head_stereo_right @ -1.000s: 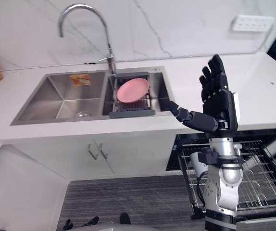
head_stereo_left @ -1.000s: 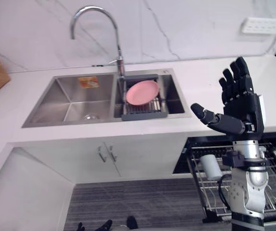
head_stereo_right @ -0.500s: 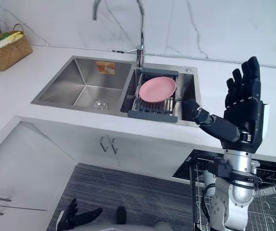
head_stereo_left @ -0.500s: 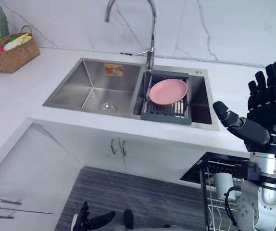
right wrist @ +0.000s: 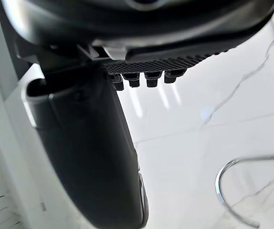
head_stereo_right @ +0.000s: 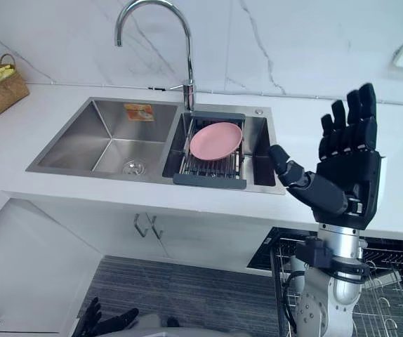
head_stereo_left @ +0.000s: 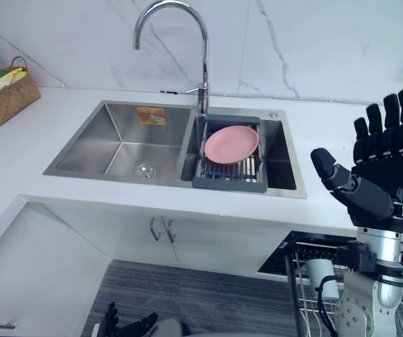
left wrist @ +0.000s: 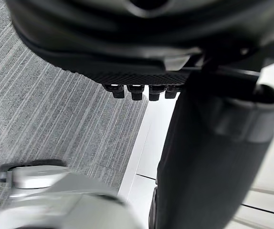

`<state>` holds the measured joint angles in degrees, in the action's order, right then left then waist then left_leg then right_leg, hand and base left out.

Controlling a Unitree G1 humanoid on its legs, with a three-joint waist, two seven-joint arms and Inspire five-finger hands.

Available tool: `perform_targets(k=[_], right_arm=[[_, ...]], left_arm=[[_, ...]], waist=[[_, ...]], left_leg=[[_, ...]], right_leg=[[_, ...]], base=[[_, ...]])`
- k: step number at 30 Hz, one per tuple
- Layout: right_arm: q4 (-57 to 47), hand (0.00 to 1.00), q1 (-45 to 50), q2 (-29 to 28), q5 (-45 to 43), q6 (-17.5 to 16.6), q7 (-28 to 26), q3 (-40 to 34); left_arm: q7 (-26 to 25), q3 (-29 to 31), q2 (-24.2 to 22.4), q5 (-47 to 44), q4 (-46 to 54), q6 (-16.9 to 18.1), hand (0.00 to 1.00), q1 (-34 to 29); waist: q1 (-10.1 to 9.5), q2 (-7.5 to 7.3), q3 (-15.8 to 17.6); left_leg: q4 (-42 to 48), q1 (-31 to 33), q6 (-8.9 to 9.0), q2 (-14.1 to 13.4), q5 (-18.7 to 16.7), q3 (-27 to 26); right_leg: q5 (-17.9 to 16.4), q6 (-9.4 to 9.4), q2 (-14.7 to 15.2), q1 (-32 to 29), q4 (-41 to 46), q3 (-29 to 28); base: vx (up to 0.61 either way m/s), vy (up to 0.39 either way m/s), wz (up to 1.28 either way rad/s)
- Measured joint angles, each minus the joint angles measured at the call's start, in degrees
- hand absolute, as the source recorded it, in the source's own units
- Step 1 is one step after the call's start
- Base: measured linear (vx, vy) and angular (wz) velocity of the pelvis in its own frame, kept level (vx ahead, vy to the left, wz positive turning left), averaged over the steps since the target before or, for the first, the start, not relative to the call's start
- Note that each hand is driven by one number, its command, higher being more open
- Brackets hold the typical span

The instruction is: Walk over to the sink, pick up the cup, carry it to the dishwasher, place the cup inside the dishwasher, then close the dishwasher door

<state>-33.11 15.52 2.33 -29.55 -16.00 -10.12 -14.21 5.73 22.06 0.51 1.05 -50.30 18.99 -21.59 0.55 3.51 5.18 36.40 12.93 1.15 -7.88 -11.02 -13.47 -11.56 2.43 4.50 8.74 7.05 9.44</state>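
Observation:
A white cup (head_stereo_left: 318, 272) sits in the pulled-out wire rack (head_stereo_left: 301, 261) of the dishwasher, under the counter at the lower right, partly behind my right forearm. My right hand (head_stereo_left: 382, 177) is raised above the counter edge to the right of the sink (head_stereo_left: 117, 140). It is open with fingers straight up, thumb out, and nothing in it. In its wrist view my right hand (right wrist: 87, 143) faces the marble wall. My left hand (head_stereo_left: 127, 327) hangs low near the floor, open and empty; its thumb (left wrist: 208, 157) shows in the left wrist view.
A pink plate (head_stereo_left: 231, 142) leans on a dark drain rack (head_stereo_left: 229, 184) in the sink's right basin, below a tall chrome faucet (head_stereo_left: 203, 49). A wicker basket (head_stereo_left: 5, 98) of produce stands on the counter at far left. White cabinet doors (head_stereo_left: 159, 232) are under the sink.
The whole picture has shifted, so the camera moved; the sink now lies more squarely ahead. My right hand stays raised and open in the same pose.

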Motion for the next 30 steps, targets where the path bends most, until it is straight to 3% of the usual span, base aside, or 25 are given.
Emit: perform_targets(k=[1, 4, 5, 6, 10, 15, 18, 19, 21, 23, 24, 25, 27, 28, 29, 30], right_arm=[[-0.1, 1.0, -0.1, -0.1, -0.1, -0.3, 0.3, -0.2], [-0.1, 1.0, -0.4, 0.1, -0.2, -0.9, 0.7, -1.8], [-0.2, 1.0, -0.3, 0.2, -0.2, -1.0, 0.5, -1.7], [-0.2, 1.0, 0.0, 0.3, 0.0, -1.0, 0.5, -1.4], [-2.1, 1.0, -0.3, 2.4, 1.1, -0.9, -0.1, 1.8], [-2.1, 1.0, -2.1, 3.8, 2.2, -0.8, -1.1, 3.3], [-1.9, 1.0, -3.3, 4.4, 4.0, -0.8, -0.7, 3.2], [-1.0, 1.0, -5.1, 4.4, 4.5, -0.8, -0.7, 3.4], [1.6, 1.0, -7.7, 4.4, 4.7, -0.9, -0.7, 4.1], [6.4, 1.0, -9.8, 4.4, 5.0, -0.9, -0.9, 4.9], [8.4, 1.0, -10.1, 4.3, 5.0, -0.9, -1.1, 5.5], [8.9, 1.0, -10.1, 4.2, 5.0, -0.9, -1.1, 5.8], [10.1, 1.0, -9.0, 4.1, 5.0, -1.1, -1.3, 5.9], [10.2, 1.0, -8.3, 4.1, 5.0, -1.4, -1.3, 6.2], [10.4, 1.0, -7.3, 4.5, 5.0, -2.6, -2.0, 6.4], [10.5, 1.0, -6.9, 4.8, 5.0, -2.9, -2.4, 6.2]], left_arm=[[1.3, 0.1, -0.5, -0.6, 0.0, 0.0, 1.0, -0.6], [3.5, 0.3, -0.6, -1.4, 0.0, 0.0, 1.0, -1.1], [3.7, 0.2, -0.6, -1.9, -0.2, 0.1, 1.0, -1.2], [4.0, 0.1, -0.4, -2.1, -1.1, 0.1, 1.0, -1.3], [5.1, -1.1, 1.0, -1.8, -1.8, -0.7, 1.0, 0.6], [8.3, -1.7, 1.7, 0.3, -1.1, -0.9, 1.0, 1.7], [13.2, -2.3, 2.8, 1.1, 0.9, -0.4, 1.0, 1.8], [15.0, -2.3, 3.6, 1.2, 1.5, 0.3, 1.0, 1.7], [16.9, -2.1, 5.4, 1.2, 3.2, 0.4, 1.0, 1.5], [18.5, -1.8, 7.6, 1.2, 3.4, 0.6, 1.0, 0.9], [19.4, -0.8, 8.3, 1.2, 3.3, 0.2, 1.0, 0.4], [19.8, -0.1, 8.8, 1.0, 3.2, 0.3, 1.0, -0.4], [21.5, 2.5, 10.6, 0.6, 3.3, 0.6, 1.0, -1.6], [21.8, 3.2, 11.7, 0.6, 3.3, 0.9, 1.0, -2.2], [22.0, 4.5, 12.5, 0.6, 3.2, 2.0, 1.0, -3.0], [22.0, 5.0, 12.3, 0.6, 3.1, 2.2, 1.0, -3.3]], waist=[[-0.39, 0.49, -0.3], [-1.15, 0.79, -0.5], [-1.13, 1.04, -0.7], [-1.25, 0.89, -1.4], [-1.36, 0.41, -3.3], [-1.74, -0.13, -4.7], [-2.81, -0.48, -6.4], [-3.02, -0.52, -6.5], [-3.01, -0.99, -5.8], [-2.92, -1.25, -5.3], [-2.55, -0.96, -5.1], [-2.29, -0.94, -5.0], [-1.27, -1.19, -4.6], [-1.16, -2.24, -4.6], [-1.43, -2.9, -4.7], [-1.53, -2.02, -4.4]], left_leg=[[0.0, -0.2, 1.25, -0.5, -1.0, -1.2], [-8.4, 0.1, 1.05, -1.3, -1.4, -2.1], [-11.6, 0.1, 1.4, -1.5, 0.0, -1.7], [-12.0, -0.4, 0.06, -0.1, 0.9, -1.7], [-11.1, -0.6, -3.76, 3.5, -0.7, -5.0], [-12.4, -3.9, -4.09, 4.9, -2.4, -5.0], [-17.6, -7.9, -4.33, 6.1, -2.6, -4.5], [-19.2, -9.4, -4.69, 6.3, -3.1, -4.8], [-20.7, -12.0, -4.77, 6.6, -3.4, -5.4], [-22.1, -16.2, -4.62, 6.7, -3.7, -6.8], [-22.6, -17.9, -4.11, 6.2, -4.0, -7.2], [-22.7, -18.4, -3.89, 5.9, -4.1, -7.3], [-22.2, -19.7, -2.0, 3.9, -4.4, -6.1], [-21.8, -19.9, -0.76, 4.1, -4.6, -5.2], [-21.2, -19.9, 0.75, 3.8, -5.4, -3.1], [-21.4, -20.0, 1.04, 2.7, -5.4, -2.0]], right_leg=[[0.0, -0.17, 0.2, 0.3, -0.1, -0.9], [-0.1, 0.0, 1.3, -0.1, -0.5, -3.7], [-0.5, 0.72, 1.7, -0.1, -0.7, -5.2], [-0.8, 1.23, 2.6, 0.2, -1.5, -7.0], [0.3, 3.41, 6.3, 0.0, -3.2, -12.5], [2.5, 6.3, 7.2, 1.1, -1.2, -12.8], [2.5, 7.84, 7.0, -2.6, 8.9, -12.8], [1.8, 11.82, 7.1, -6.4, 17.0, -13.1], [2.3, 13.12, 7.6, -12.9, 30.9, -14.6], [0.5, 10.49, 9.1, -19.2, 42.6, -12.1], [-0.8, 8.01, 10.4, -21.8, 43.7, -9.1], [-1.3, 7.11, 10.9, -22.9, 42.8, -7.8], [-0.4, 4.79, 11.6, -24.8, 32.2, -2.1], [4.5, 2.39, 11.3, -24.5, 25.8, -0.3], [7.0, 2.68, 10.5, -23.4, 22.0, 0.2], [6.6, 2.77, 9.3, -22.2, 20.5, 0.5]], base=[[0.02, 0.039, -0.39], [0.05, 0.093, -0.45], [0.18, 0.236, -0.63], [0.21, 0.251, -0.55], [0.32, 0.252, -0.27], [0.22, 0.104, -0.03], [0.15, 0.042, -0.02], [0.12, 0.032, -0.19], [0.12, 0.006, -0.29], [0.13, -0.033, -0.31], [0.09, -0.04, -0.13], [0.17, -0.117, 0.03], [0.26, -0.225, 0.24], [0.25, -0.249, 0.23], [0.19, -0.217, 0.06], [0.19, -0.265, 0.04]])
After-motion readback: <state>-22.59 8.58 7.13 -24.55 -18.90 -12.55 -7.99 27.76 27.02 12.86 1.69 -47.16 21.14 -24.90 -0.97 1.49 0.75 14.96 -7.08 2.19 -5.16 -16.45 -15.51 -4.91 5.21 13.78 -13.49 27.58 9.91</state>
